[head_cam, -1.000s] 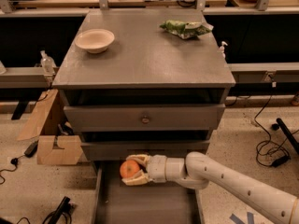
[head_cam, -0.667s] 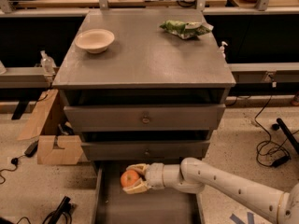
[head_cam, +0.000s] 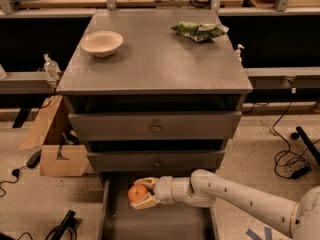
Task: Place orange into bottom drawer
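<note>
Matt grey cabinet top (head_cam: 155,59) bore a smooth, dull beige bowl (head_cam: 101,43) and a glossy, crinkled green plastic bag (head_cam: 199,31). Over the bottom drawer (head_cam: 165,226), with its flat matt grey floor, the cream-coloured gripper (head_cam: 140,194) clasped the smooth-skinned orange (head_cam: 137,192). The arm (head_cam: 240,196) wore a smooth, pale, faintly shiny shell. At left lay a rough brown cardboard box (head_cam: 62,160).

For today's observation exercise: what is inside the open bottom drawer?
The gripper, shut on the orange, hangs over the bottom drawer, above its grey floor. Nothing shows inside; the arm covers part of it.
</note>
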